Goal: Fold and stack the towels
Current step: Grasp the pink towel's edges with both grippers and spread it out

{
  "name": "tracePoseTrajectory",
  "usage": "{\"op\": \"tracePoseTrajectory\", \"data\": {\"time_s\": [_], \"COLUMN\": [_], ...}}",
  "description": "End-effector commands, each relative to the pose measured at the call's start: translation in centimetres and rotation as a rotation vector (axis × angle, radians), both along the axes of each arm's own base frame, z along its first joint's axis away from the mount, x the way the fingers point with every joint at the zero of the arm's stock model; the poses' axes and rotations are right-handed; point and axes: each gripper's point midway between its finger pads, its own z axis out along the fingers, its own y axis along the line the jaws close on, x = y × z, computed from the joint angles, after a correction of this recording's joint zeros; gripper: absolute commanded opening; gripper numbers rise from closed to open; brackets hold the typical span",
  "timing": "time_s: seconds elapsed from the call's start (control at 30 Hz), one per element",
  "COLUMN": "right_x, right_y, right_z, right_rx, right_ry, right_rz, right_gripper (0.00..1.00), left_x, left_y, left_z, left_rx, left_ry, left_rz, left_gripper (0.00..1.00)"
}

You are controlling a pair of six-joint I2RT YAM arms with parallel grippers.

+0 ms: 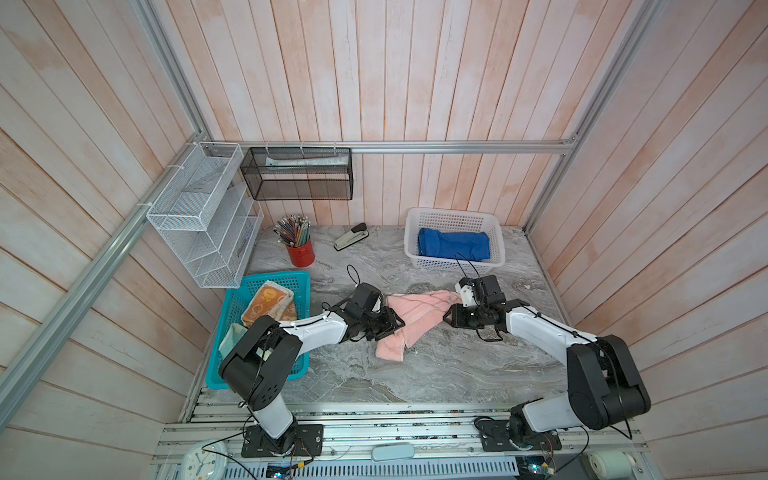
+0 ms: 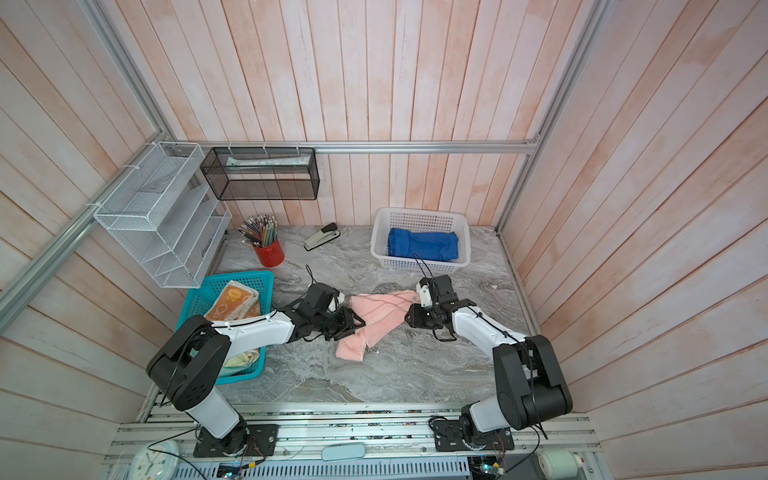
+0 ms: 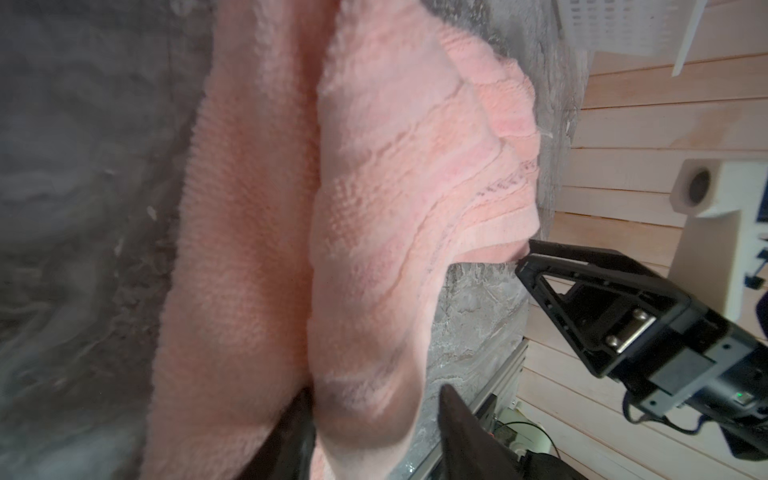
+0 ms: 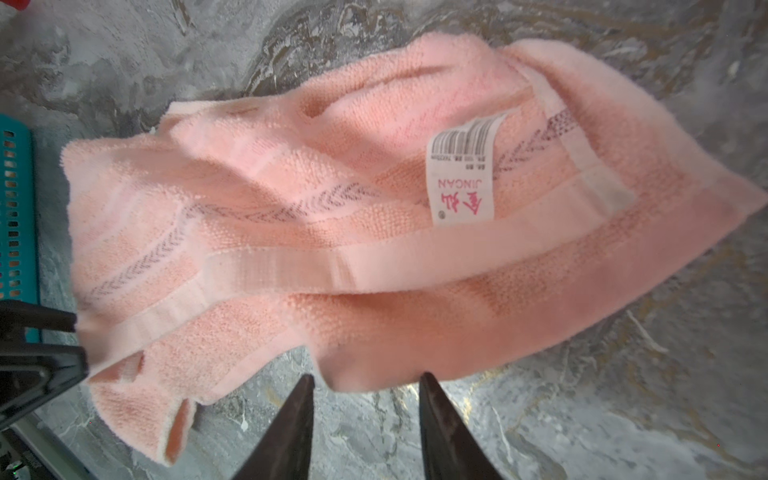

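Pink towel (image 4: 332, 249), tag (image 4: 463, 170): R wrist only

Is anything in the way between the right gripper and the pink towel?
Nothing visible does. In the right wrist view the right gripper is open with its tips right at the edge of the pink towel, and only bare marble table shows around them. The left gripper is at the towel's opposite side, not in between.
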Motion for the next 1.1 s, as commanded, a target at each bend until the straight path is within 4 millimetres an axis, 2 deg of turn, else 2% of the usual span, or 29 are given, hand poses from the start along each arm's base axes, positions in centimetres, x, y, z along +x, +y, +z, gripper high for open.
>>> {"op": "tracePoseTrajectory", "data": {"time_s": [0.0, 0.07, 0.13, 0.3, 0.5, 0.6, 0.63, 0.7, 0.8, 0.93, 1.0, 1.07], "right_x": [0.6, 0.6, 0.5, -0.1, -2.4, -4.3, -4.8, -5.8, -5.6, -3.4, -2.1, -0.9], "right_y": [1.1, 1.1, 1.1, 0.5, -0.8, -1.5, -1.6, -2.1, -2.2, -2.7, -2.6, -2.0], "right_z": [0.1, -0.6, -1.2, -2.0, -1.4, -1.4, -1.3, -0.7, 1.9, 5.7, 6.5, 6.2], "right_rx": [0.025, 0.023, 0.018, -0.012, -0.026, -0.023, -0.019, -0.021, 0.014, 0.017, 0.021, 0.036], "right_ry": [-0.005, 0.001, 0.006, 0.001, -0.009, 0.013, 0.018, 0.022, -0.034, -0.155, -0.181, -0.164], "right_rz": [0.019, 0.024, 0.036, 0.037, 0.0, -0.015, -0.02, -0.035, -0.082, -0.142, -0.149, -0.132], "right_gripper": [0.43, 0.42, 0.34, 0.01, 0.0, 0.0, 0.0, 0.23, 0.39, 0.46, 0.48, 0.49], "left_x": [1.2, 1.7, 2.0, 1.9, 2.2, 2.1, 2.0, 1.7, 0.9, 0.2, -0.1, -0.3], "left_y": [-1.6, -1.4, -1.0, 0.0, 2.1, 3.2, 3.4, 3.7, 3.7, 4.1, 4.3, 4.4], "left_z": [2.6, 4.1, 5.9, 10.2, 14.6, 14.8, 14.4, 13.5, 11.7, 9.9, 9.2, 8.7], "left_rx": [-0.078, -0.062, -0.05, -0.02, -0.045, -0.026, -0.017, 0.0, -0.003, 0.004, 0.009, 0.011], "left_ry": [-0.048, -0.094, -0.13, -0.163, -0.259, -0.287, -0.284, -0.274, -0.249, -0.227, -0.217, -0.212], "left_rz": [-0.02, -0.023, -0.042, -0.141, -0.161, -0.171, -0.177, -0.195, -0.212, -0.214, -0.214, -0.216], "left_gripper": [0.21, 0.0, 0.0, 0.0, 0.0, 0.0, 0.0, 0.0, 0.0, 0.0, 0.0, 0.0]}}
